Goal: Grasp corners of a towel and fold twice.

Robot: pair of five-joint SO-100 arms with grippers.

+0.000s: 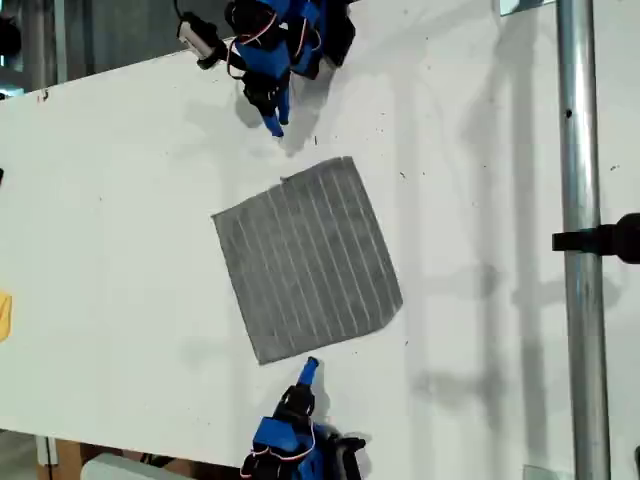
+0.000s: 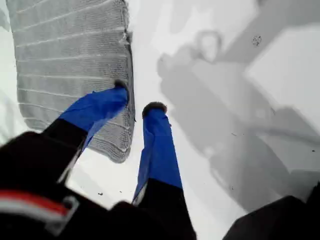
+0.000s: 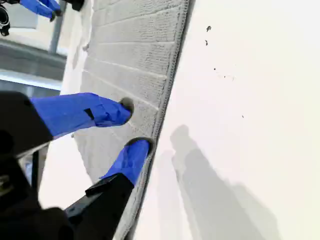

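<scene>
You'll find the towel (image 1: 305,260) lying flat and unfolded on the white table (image 1: 120,250), near the middle of the exterior view and turned a little askew, all four corners showing.

My first gripper (image 1: 275,125) hangs off the towel's upper edge in that view, apart from the cloth. Its wrist view shows its jaws spread and holding nothing (image 2: 137,97), one finger in front of the towel (image 2: 65,55) and one in front of bare table. A small tab (image 2: 127,37) sticks out from the edge there.

My second gripper (image 1: 310,368) sits right at the towel's lower edge in the exterior view. Its jaws are also parted and empty (image 3: 132,125), over the towel's border (image 3: 135,45); you can't tell whether they touch it.

Nothing lies on the towel or between either gripper and it. A metal pole (image 1: 578,250) with a black clamp (image 1: 610,240) crosses the exterior view's right, well clear. A yellow scrap (image 1: 4,315) shows at its left edge.
</scene>
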